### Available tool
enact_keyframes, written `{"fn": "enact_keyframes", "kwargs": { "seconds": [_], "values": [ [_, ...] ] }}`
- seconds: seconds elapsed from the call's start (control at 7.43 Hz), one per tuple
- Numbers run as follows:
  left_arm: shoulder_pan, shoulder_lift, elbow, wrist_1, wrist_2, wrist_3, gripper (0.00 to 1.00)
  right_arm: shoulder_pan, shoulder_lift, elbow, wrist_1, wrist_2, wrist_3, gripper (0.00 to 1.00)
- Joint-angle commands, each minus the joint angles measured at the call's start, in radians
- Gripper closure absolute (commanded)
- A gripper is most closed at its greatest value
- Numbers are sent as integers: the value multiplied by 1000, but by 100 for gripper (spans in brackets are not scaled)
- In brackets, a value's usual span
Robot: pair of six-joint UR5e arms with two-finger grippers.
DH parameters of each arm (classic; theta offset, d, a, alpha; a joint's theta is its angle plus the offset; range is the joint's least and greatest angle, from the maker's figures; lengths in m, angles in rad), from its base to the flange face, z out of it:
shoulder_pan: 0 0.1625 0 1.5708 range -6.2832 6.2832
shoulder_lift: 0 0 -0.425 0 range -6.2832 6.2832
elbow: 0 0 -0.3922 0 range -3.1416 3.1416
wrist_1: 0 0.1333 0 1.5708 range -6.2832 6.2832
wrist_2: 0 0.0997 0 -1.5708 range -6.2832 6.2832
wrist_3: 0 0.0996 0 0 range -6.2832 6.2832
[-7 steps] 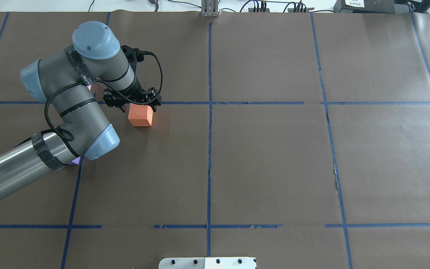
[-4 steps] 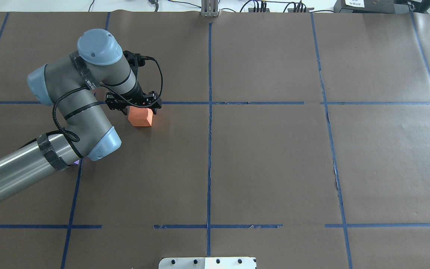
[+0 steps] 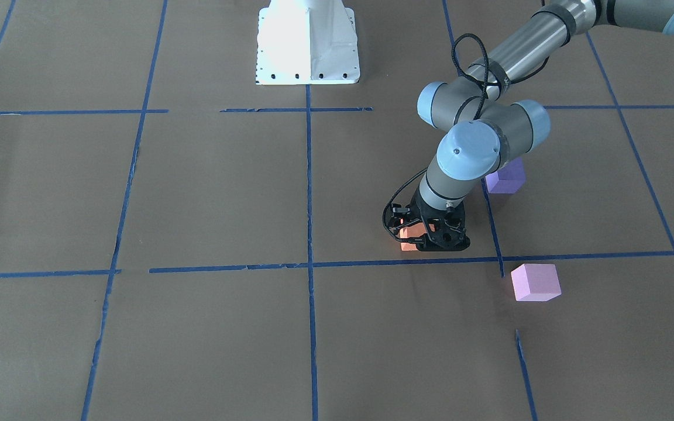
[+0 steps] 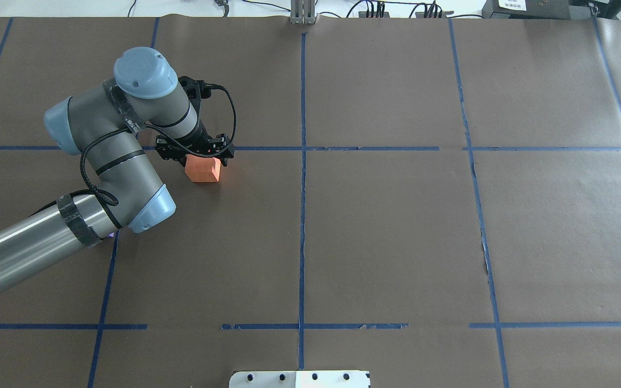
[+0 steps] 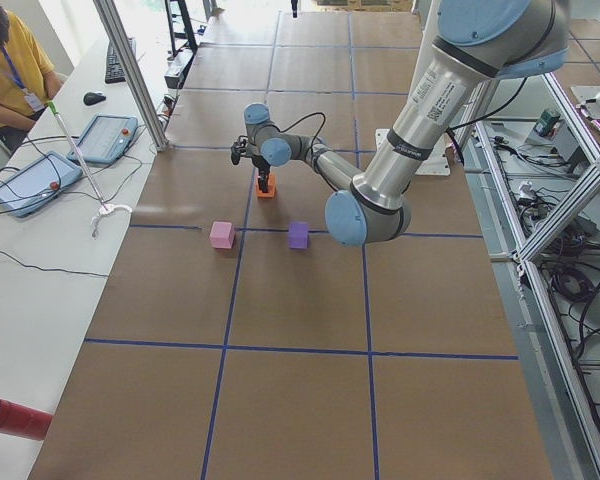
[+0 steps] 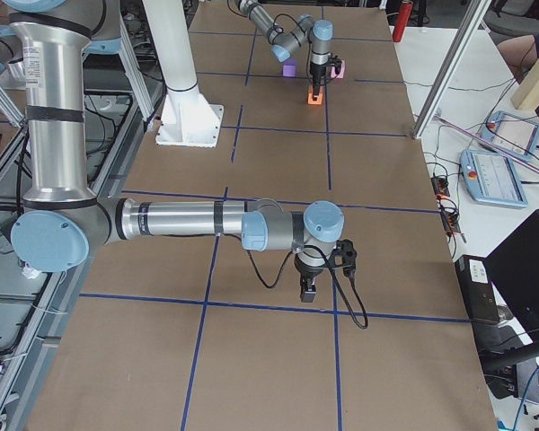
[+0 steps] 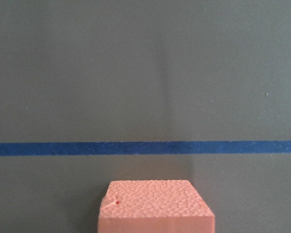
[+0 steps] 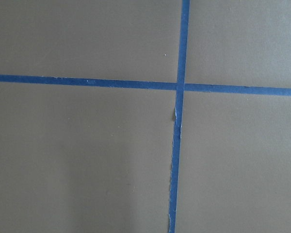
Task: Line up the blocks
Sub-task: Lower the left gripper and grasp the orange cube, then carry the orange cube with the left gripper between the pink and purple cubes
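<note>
Orange block [image 4: 202, 170]: beneath the left gripper [image 4: 198, 156], grip unreadable.
Violet block [image 3: 505, 176], pink block [image 3: 536, 282]: both near Orange block.
Right gripper [image 6: 309, 292]: far off, opening unreadable.

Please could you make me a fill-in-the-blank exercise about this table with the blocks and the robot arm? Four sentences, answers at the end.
1. The block under the left hand is ___ in colour.
2. In the front-facing view, the purple block is partly hidden by the robot's left ___.
3. Counting the pink block, the table holds ___ blocks.
4. The tape lines on the brown surface are ___.

Missing words: orange; arm; three; blue.
</note>
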Motion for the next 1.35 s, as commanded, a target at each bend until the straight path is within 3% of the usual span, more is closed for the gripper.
{"fn": "enact_keyframes", "kwargs": {
  "seconds": [0.0,0.27,0.54,0.81,1.21],
  "values": [
    [6,3,9,-20,0,0,36,0,0,0,1,0,0,0],
    [-3,0,-22,-11,0,-2,68,0,0,0,1,0,0,0],
    [-73,12,-178,94,-8,6,68,0,0,0,-1,0,0,0],
    [-115,148,-313,128,-12,11,67,0,0,0,1,0,0,0],
    [-207,358,-369,93,-86,190,64,0,0,0,-1,0,0,0]
  ]
}}
